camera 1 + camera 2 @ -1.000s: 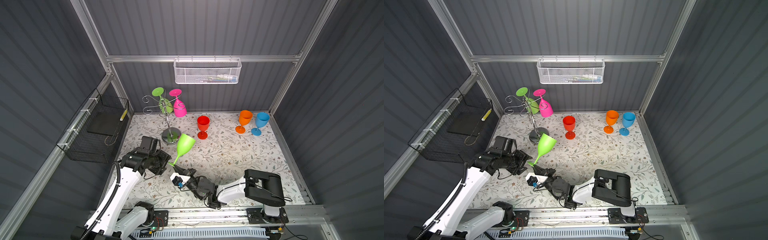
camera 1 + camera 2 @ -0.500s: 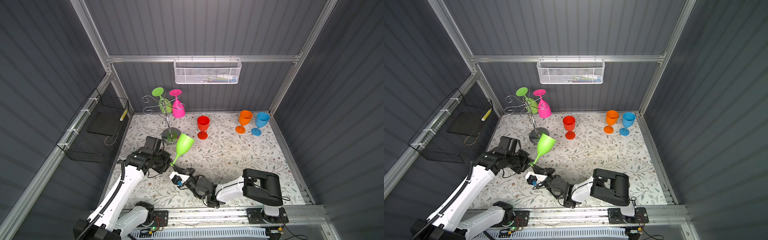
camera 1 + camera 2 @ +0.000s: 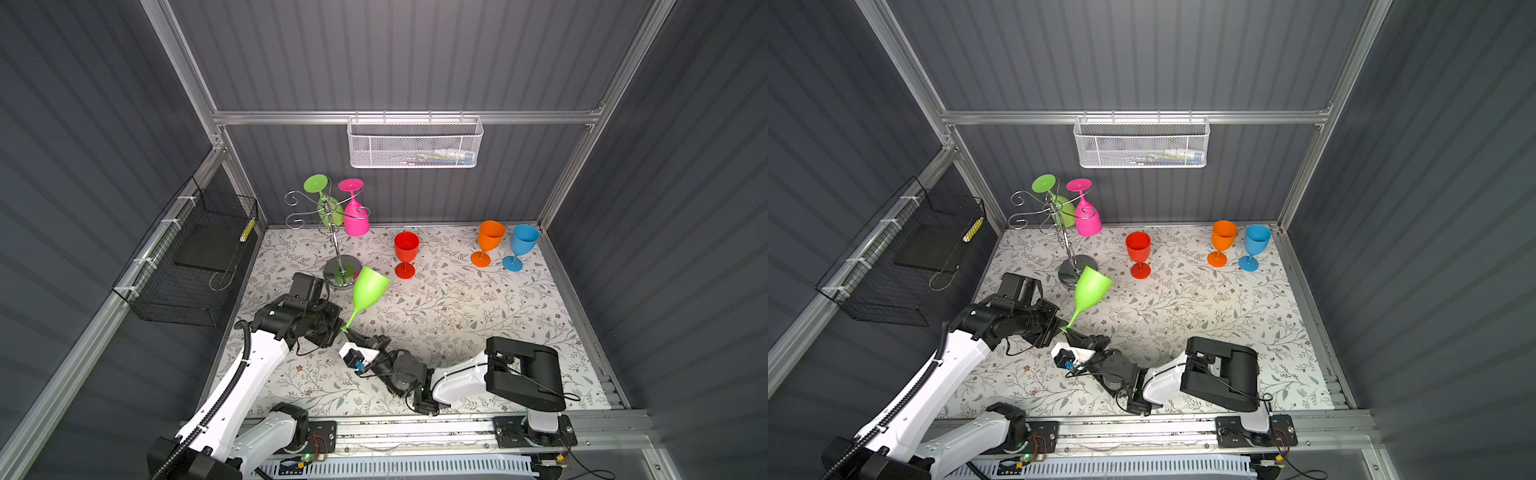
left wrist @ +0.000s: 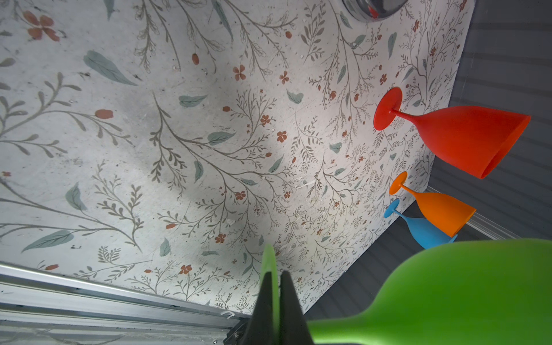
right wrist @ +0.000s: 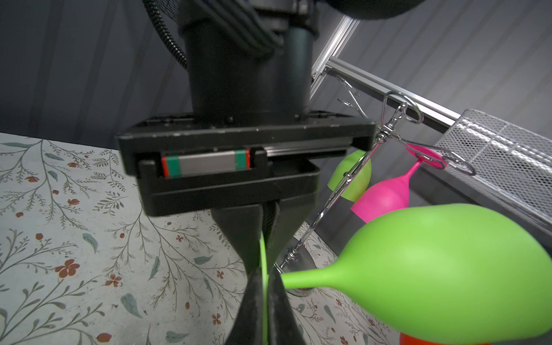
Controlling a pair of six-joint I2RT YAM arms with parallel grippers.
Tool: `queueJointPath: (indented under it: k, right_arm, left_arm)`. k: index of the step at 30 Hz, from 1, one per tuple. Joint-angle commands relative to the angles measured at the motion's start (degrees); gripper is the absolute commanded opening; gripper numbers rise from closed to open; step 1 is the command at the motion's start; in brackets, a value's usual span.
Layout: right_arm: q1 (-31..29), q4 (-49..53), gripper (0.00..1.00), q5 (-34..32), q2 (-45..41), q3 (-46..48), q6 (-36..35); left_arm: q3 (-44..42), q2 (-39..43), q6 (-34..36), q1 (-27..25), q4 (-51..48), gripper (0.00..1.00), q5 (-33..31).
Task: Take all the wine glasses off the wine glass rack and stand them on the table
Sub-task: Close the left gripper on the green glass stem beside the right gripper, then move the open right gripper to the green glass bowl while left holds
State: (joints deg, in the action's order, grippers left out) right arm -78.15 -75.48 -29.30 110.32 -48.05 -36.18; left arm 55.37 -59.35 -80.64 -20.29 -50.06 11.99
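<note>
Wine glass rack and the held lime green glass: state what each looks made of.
Wine glass rack: likely chromed metal wire, polished; its round base mirrors colours.
Held lime green glass: probably plastic, matte; opaque, with only a soft sheen.

Both arms: white shells, chunky black joints. The left arm, lower left of frame, wears a ribbed black cable hose; the right arm, lower right, has a boxy black housing. The left gripper is black with a silver rail block capped green and red.
</note>
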Motion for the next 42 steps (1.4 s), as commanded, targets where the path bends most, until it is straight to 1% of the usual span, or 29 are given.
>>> queueJointPath:
  k: [1,3,8,11,15,18,23,27,30,37,42]
  right_arm:
    - [0.3,-0.8,0.15,0.0,-1.4,0.5,1.1]
    - [0.3,-0.8,0.23,-0.1,-2.1,1.1,1.5]
    - [0.3,-0.1,0.36,-0.5,-4.3,3.3,2.3]
    - [0.2,0.4,0.48,-0.7,-6.5,5.4,3.5]
    - [-0.2,3.1,0.62,-1.1,-11.3,8.7,5.4]
    - [-0.4,6.6,0.69,-1.2,-15.5,10.5,7.2]
    - [-0.1,14.3,0.73,-1.8,-23.1,11.6,11.2]
    - [1.3,25.6,0.73,0.0,-29.4,10.4,16.3]
    - [3.1,34.3,0.71,3.0,-33.8,9.3,20.7]
    - [10.8,52.9,0.71,9.7,-43.5,5.9,32.8]
    - [16.1,70.1,0.69,15.1,-45.8,-2.2,41.4]
  left_arm:
    - [-0.2,1.1,0.0,-0.3,-0.9,0.0,-1.5]
    - [-0.1,0.9,0.0,-0.3,-1.1,0.0,-1.7]
    - [0.4,0.8,0.1,-0.3,-1.2,0.0,-2.5]
    - [0.3,0.5,0.3,-0.3,-1.2,0.0,-3.0]
    - [-0.1,0.1,0.7,-0.2,-1.4,0.0,-3.9]
    - [-1.2,0.2,1.2,-0.3,-0.9,0.0,-4.7]
    - [-2.9,0.6,2.3,-0.3,0.3,0.0,-5.3]
    - [-4.4,0.8,4.3,-0.3,2.6,0.0,-4.3]
    - [-5.9,1.3,7.0,-0.3,5.8,0.0,-2.9]
    - [-15.3,6.3,7.8,-0.3,21.1,0.0,1.4]
    - [-18.7,5.5,9.6,-0.3,28.3,0.0,4.3]
